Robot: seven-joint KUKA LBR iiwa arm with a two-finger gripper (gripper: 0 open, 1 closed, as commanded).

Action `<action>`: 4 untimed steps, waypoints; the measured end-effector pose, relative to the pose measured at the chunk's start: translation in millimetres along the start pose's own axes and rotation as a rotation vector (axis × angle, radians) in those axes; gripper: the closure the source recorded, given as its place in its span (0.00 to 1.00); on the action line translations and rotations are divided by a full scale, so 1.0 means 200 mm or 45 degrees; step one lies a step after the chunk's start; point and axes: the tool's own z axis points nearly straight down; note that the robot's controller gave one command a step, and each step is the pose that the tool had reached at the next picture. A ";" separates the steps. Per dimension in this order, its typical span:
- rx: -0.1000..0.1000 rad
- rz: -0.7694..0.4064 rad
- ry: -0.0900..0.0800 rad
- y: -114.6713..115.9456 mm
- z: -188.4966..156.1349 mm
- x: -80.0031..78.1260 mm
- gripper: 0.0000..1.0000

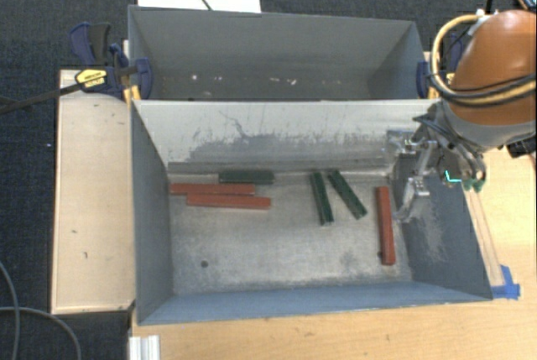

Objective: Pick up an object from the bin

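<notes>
Now | fingers (408, 200) just beside long red stick (385, 226) | opening: cannot tell

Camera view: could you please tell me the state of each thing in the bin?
Right red stick: lying flat, front to back.
Gripper: low by the right wall, beside that stick.
Middle green sticks: flat, splayed apart.
Left green stick: flat, along the back wall.
Left red sticks: flat, side by side.
</notes>
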 end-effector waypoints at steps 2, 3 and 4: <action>0.000 -0.012 -0.005 0.01 0.84 -0.20 0.00; 0.000 -0.017 -0.012 0.01 0.83 -0.21 1.00; 0.001 -0.019 -0.007 0.01 0.83 -0.20 0.00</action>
